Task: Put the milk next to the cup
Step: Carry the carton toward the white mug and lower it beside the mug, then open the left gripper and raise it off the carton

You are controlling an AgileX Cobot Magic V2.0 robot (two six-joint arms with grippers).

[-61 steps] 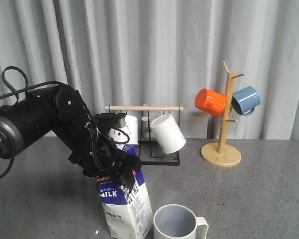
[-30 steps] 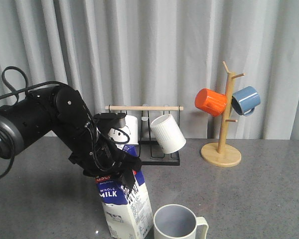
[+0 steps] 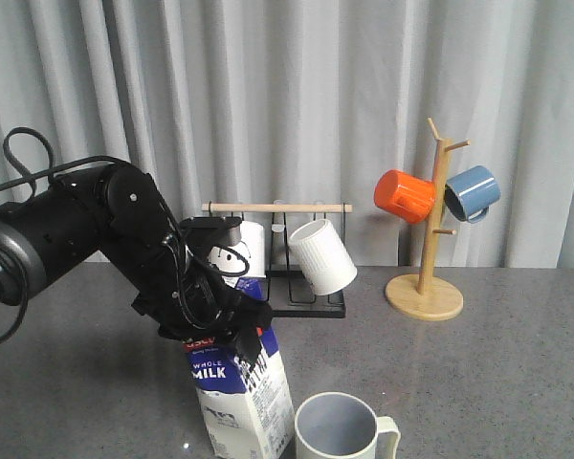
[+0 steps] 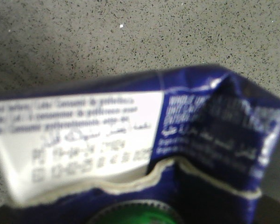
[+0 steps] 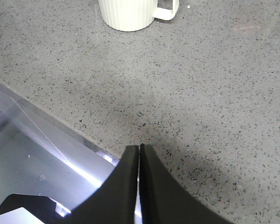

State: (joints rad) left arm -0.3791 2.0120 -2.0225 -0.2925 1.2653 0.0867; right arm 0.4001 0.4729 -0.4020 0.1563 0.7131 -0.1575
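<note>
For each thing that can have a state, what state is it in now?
milk: upright on the table, left gripper opening around its top
cup: upright, empty, beside the milk
right gripper: shut, holding nothing
orange mug: hung on the mug tree
blue mug: hung on the tree
ribbed mug: tilted on the rack

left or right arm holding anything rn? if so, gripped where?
The left gripper is opening around the milk carton's gabled top, near the green cap. The right gripper is shut on nothing, over bare table.
</note>
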